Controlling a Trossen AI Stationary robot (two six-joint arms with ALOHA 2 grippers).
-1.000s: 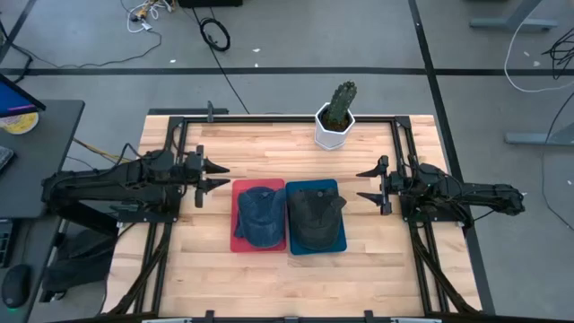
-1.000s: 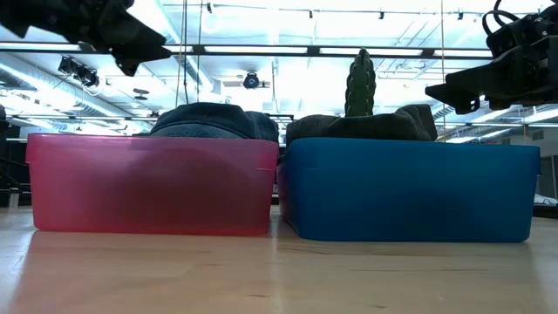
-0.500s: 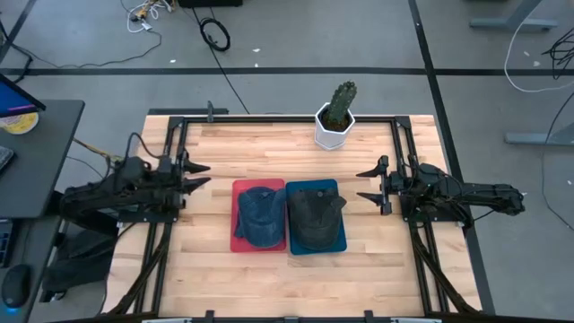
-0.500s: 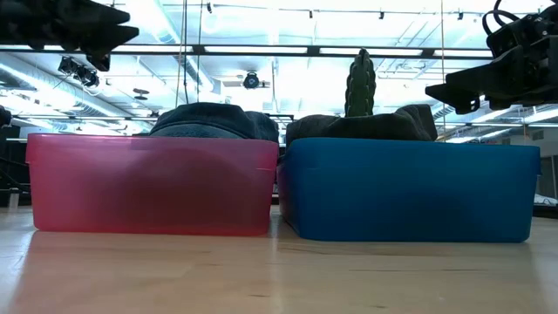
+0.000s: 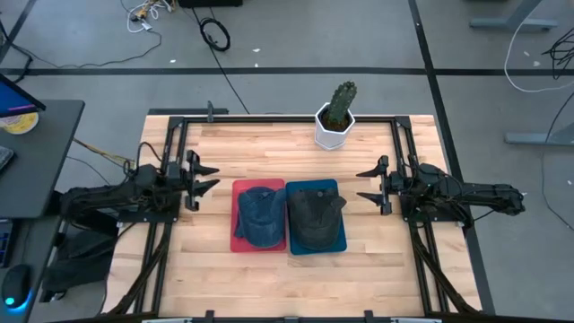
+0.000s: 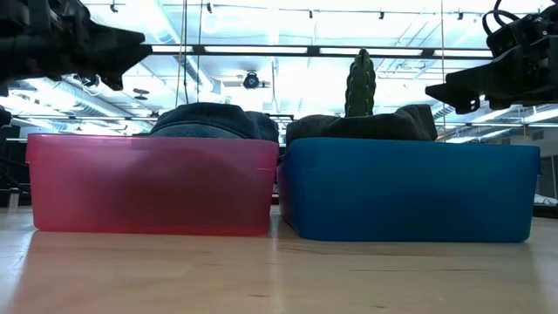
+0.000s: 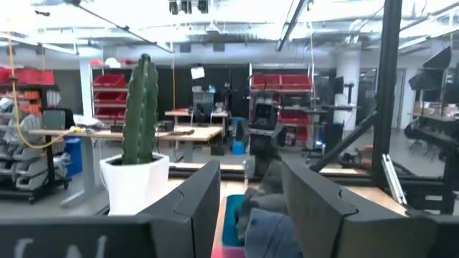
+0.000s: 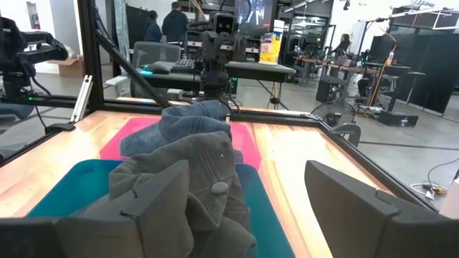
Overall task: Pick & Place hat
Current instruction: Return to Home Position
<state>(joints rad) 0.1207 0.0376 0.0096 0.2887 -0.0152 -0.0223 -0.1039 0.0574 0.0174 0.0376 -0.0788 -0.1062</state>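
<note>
A blue denim hat lies in a red bin at the table's middle. A dark grey hat lies in the blue bin right beside it. In the low view both hats rise above the bin rims. My left gripper hovers open to the left of the red bin, above rim height. My right gripper hovers open to the right of the blue bin, fingers pointing at it. Neither gripper touches anything.
A cactus in a white pot stands by the table's far edge, behind the bins. Black rails frame the wooden top on its left, right and far sides. Bare wood lies between the bins and the near edge.
My left gripper has drawn back from the red bin toward the table's left edge, then come a little way forward again. It has turned from pointing slightly down to level. The right arm and both hats have kept still.
</note>
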